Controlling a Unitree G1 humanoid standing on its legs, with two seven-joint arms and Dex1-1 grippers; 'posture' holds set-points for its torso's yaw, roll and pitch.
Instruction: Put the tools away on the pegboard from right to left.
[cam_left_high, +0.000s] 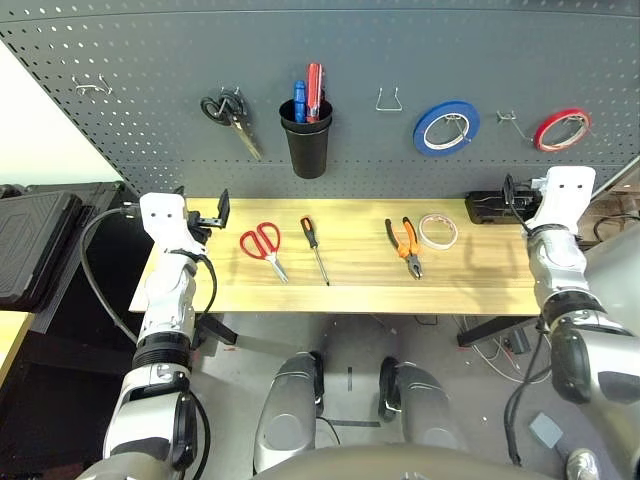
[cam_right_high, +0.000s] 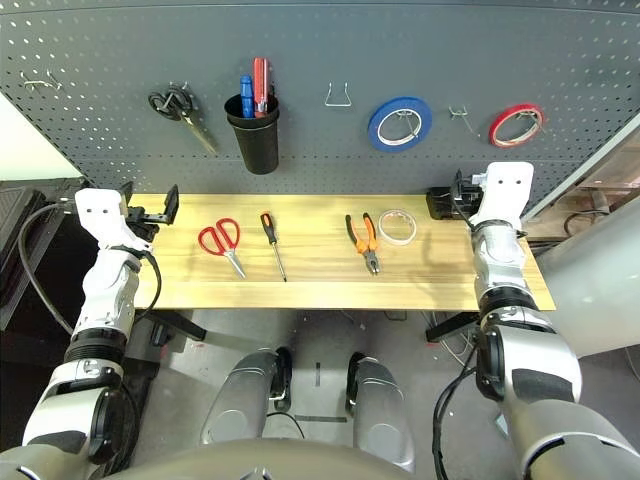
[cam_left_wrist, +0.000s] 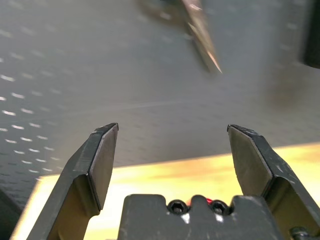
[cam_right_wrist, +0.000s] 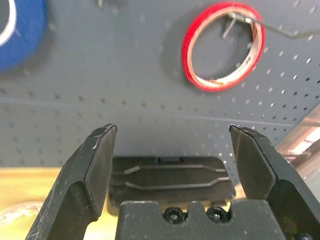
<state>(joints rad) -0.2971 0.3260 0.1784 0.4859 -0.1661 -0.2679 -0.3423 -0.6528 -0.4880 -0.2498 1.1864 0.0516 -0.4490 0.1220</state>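
Left pincer (cam_left_wrist: 172, 150) gapes; black cup (cam_left_high: 306, 140) holds blue and red handles.

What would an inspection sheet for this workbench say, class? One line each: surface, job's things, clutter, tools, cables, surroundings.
Surface: wooden table, flat.
Job's things: white tape roll, pliers, screwdriver and red scissors lie apart on the table; pegboard behind has a free hook.
Clutter: black box at the table's right rear.
Tools: left tool open; right tool open; both empty.
Cables: black cable loops by the left arm.
Surroundings: black scissors, cup, blue tape, red tape already hung.
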